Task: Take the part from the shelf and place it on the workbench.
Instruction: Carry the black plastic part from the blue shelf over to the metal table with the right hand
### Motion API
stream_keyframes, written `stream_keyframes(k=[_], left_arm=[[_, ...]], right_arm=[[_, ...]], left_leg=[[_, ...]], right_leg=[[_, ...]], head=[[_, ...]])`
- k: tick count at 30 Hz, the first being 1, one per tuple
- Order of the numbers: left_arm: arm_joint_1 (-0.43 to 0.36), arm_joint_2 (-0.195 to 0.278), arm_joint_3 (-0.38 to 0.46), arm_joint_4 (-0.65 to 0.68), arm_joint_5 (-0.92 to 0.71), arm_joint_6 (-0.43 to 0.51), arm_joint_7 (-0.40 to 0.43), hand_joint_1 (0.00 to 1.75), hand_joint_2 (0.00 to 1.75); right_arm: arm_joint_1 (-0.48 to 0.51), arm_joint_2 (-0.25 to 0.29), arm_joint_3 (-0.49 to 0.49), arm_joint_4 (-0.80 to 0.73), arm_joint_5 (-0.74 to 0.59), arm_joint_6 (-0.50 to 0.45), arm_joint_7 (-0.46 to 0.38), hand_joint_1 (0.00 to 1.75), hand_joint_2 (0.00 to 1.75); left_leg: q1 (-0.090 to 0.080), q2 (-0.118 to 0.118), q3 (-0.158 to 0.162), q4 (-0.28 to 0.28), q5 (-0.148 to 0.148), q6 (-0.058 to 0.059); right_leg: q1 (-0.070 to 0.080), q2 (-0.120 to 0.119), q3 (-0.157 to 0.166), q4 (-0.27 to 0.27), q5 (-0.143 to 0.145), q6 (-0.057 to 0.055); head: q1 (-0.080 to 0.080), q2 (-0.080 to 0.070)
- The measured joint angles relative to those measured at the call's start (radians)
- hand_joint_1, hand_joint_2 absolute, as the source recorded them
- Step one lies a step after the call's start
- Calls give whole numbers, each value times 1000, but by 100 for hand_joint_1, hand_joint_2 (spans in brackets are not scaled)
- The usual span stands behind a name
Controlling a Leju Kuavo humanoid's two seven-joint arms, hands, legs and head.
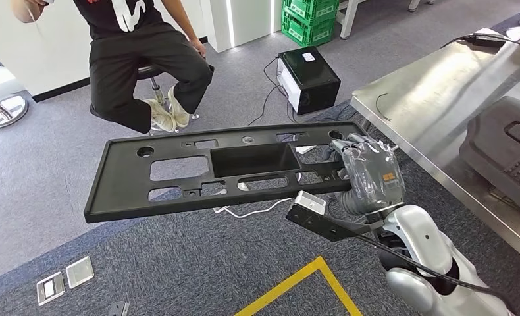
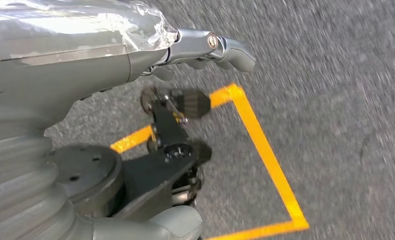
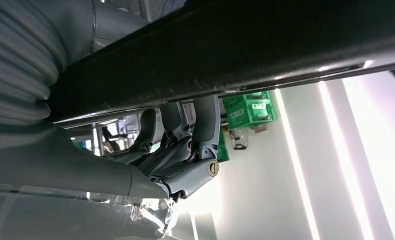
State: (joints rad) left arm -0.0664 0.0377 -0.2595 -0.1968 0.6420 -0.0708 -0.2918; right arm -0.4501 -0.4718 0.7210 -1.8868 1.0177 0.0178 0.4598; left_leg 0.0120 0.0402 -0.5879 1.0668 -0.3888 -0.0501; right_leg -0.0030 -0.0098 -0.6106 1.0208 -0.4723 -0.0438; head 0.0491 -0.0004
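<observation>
- The right hand's fingers (image 3: 205, 117) curl up over the edge of the black panel (image 1: 224, 168), clamping it against the palm; in the head view the right hand (image 1: 369, 174), wrapped in clear film, sits right of centre at the panel's right end.
- The grip is at one end only, so the long panel juts out leftward across the middle of the frame, roughly level, its far end unsupported. I judge that hold is meant to keep it flat for setting down.
- The left hand (image 2: 205, 47) hangs over the floor in its wrist view, holding nothing; one finger is stretched out, but I cannot tell how the rest lie.
- The panel is in the air above the carpet, off the shelf and not yet on the workbench (image 1: 442, 99), whose steel top fills the right of the frame, near but apart from the panel.
- A grey moulded piece (image 1: 507, 151) lies on the bench at the far right.
- The floor is grey carpet with a yellow tape line (image 1: 310, 280) at the lower centre.
- A person (image 1: 139, 59) sits on a stool at the upper left; a black box (image 1: 310, 79) and green crates (image 1: 310, 20) stand at the upper centre.
</observation>
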Motion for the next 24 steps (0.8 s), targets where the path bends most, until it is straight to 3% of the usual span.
stream_keyframes(k=[3,4,5,6,7,9,10,11,13,15,18,20,21,24], left_arm=[[3,0,0,0,0,0,0,0,175],[4,0,-1,0,0,0,0,0,175],[5,0,-1,0,1,0,0,0,175],[5,0,-1,0,1,0,0,0,175],[4,0,-1,0,1,0,0,0,175],[4,0,-1,0,1,0,0,0,175],[4,0,-1,0,1,0,0,0,175],[5,0,-1,0,1,0,0,0,175],[3,-1,-2,0,1,0,1,0,175],[1,-1,-2,0,2,0,1,0,175],[3,-1,-1,0,6,0,1,0,175],[4,-1,-2,0,8,0,1,0,175],[3,-1,-2,0,9,0,1,0,175],[2,-1,-2,0,10,-1,0,0,175]], right_arm=[[-1,4,0,1,0,0,0,175,175],[-1,5,0,1,0,0,0,175,175],[-1,6,0,2,0,0,0,175,175],[-1,7,0,2,0,0,0,175,175],[-1,8,0,2,0,0,0,175,175],[-1,10,0,3,0,0,0,175,175],[-1,10,0,3,0,0,0,175,175],[-1,11,0,3,0,0,0,175,175],[0,11,0,4,0,0,0,175,175],[0,12,-2,4,0,-1,0,175,175],[-1,13,-3,5,1,-1,-2,175,175],[1,13,-3,6,2,-1,-4,175,175],[2,13,-3,7,2,-1,-6,175,175],[1,14,-4,9,3,-1,-8,175,175]], left_leg=[[1,-29,-86,190,-95,-4],[1,-31,-112,240,-109,-4],[0,-33,-121,254,-102,-3],[0,-34,-112,228,-76,0],[0,-40,-88,168,-37,4],[2,-73,-35,33,24,11],[2,-86,-20,-8,38,14],[1,-93,-15,-27,40,17],[0,-80,-11,-36,43,25],[3,-65,-3,-51,50,37],[2,-43,2,-60,53,45],[2,-28,3,-58,50,44],[3,-21,4,-57,48,42],[3,-4,9,-49,37,31]], right_leg=[[2,18,2,-2,0,-12],[4,27,2,0,0,-13],[5,37,2,1,-1,-14],[5,47,3,3,-1,-14],[5,56,3,5,-2,-13],[6,74,0,11,-5,-8],[5,81,-3,13,-5,-4],[4,88,-6,14,-5,1],[0,98,-9,12,-3,12],[0,72,-21,40,-24,21],[-4,24,-101,207,-106,33],[-10,18,-140,283,-121,39],[-12,15,-132,264,-101,41],[-9,-17,-37,70,-13,39]], head=[[-21,0],[-26,0],[-31,0],[-35,0],[-40,0],[-47,0],[-48,0],[-47,0],[-47,0],[-42,0],[-24,0],[-17,0],[-12,0],[1,0]])
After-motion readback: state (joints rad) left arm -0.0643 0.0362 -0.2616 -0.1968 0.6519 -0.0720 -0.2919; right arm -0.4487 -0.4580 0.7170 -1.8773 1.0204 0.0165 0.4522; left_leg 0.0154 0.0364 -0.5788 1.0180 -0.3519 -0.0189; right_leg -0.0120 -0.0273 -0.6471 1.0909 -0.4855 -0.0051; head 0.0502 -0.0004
